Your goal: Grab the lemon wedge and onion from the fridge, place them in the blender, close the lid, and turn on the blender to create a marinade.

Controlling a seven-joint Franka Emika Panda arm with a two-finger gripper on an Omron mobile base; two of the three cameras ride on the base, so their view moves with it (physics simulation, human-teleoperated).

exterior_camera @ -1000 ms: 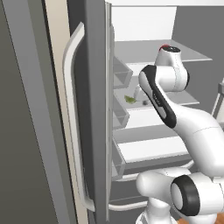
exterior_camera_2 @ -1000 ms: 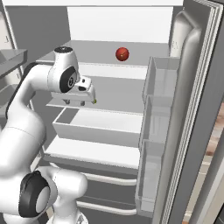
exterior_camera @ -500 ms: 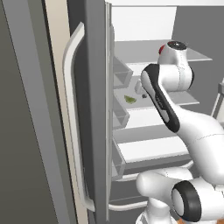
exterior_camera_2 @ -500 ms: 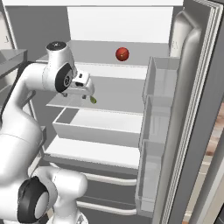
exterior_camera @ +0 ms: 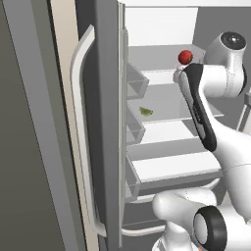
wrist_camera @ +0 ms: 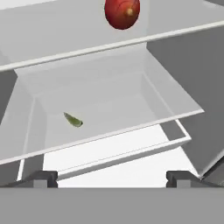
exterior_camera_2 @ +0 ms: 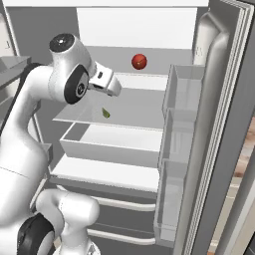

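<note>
Hovering inside the open grey-steel fridge (exterior_camera_2: 219, 99), the pincer (wrist_camera: 111, 177) gapes wide, empty — the tiny yellow-green lemon wedge (wrist_camera: 73, 120) lies on the clear shelf (exterior_camera_2: 134, 117), near its left edge, below the round red onion (wrist_camera: 122, 13).

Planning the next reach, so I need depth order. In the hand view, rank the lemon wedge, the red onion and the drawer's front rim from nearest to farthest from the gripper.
From the open gripper:
1. Red onion, on the higher shelf, nearest.
2. Lemon wedge, on the clear shelf, toward the left.
3. Drawer's front rim, under the clear shelf, farthest.
</note>
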